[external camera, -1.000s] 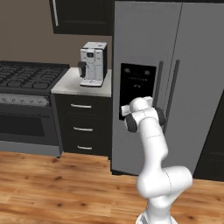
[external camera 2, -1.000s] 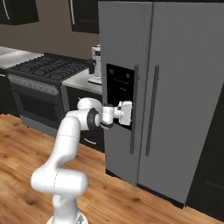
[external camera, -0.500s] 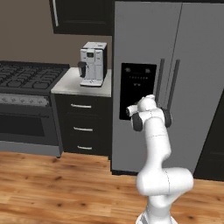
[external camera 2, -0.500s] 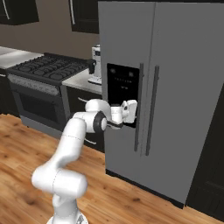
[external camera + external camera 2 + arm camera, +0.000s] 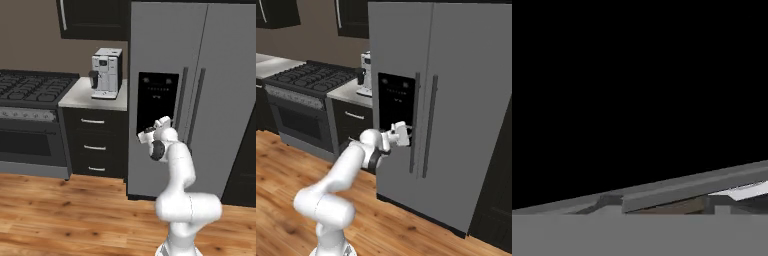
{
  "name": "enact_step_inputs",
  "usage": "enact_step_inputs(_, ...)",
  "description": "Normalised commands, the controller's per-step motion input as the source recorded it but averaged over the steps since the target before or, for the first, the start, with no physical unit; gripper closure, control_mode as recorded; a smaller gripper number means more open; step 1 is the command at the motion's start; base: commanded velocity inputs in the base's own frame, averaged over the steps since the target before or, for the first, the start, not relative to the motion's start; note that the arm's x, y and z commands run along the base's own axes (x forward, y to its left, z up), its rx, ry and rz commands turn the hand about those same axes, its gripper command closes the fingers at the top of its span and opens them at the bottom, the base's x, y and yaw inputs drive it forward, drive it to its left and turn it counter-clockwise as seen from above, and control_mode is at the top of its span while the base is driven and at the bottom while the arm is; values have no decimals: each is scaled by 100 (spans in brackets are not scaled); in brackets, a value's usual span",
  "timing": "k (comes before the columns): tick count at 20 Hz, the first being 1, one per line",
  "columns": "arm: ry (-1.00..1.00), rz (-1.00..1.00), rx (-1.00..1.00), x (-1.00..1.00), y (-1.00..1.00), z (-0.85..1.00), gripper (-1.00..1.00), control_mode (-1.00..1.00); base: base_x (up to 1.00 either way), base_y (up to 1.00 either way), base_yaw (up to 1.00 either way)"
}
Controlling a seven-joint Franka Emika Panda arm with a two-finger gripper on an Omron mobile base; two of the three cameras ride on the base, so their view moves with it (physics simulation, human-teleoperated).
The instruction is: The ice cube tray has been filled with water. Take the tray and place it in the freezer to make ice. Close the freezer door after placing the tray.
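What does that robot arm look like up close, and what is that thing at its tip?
The arm is smooth glossy white, built of rounded tube-like segments, with dark grey discs at its joints. It rises from a bulbous white base. At the tip sits a small boxy white pincer whose fingers are too small to make out. No cables or markings are visible.

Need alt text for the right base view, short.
A white robot arm reaches its gripper to the closed freezer door of a grey refrigerator, by the handle, at the lower edge of the black dispenser panel. A stove stands to the left.
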Motion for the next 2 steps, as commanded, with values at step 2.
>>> enact_step_inputs(2,-4,62,31,67,-69,-23,-100,-100,0,0,0)
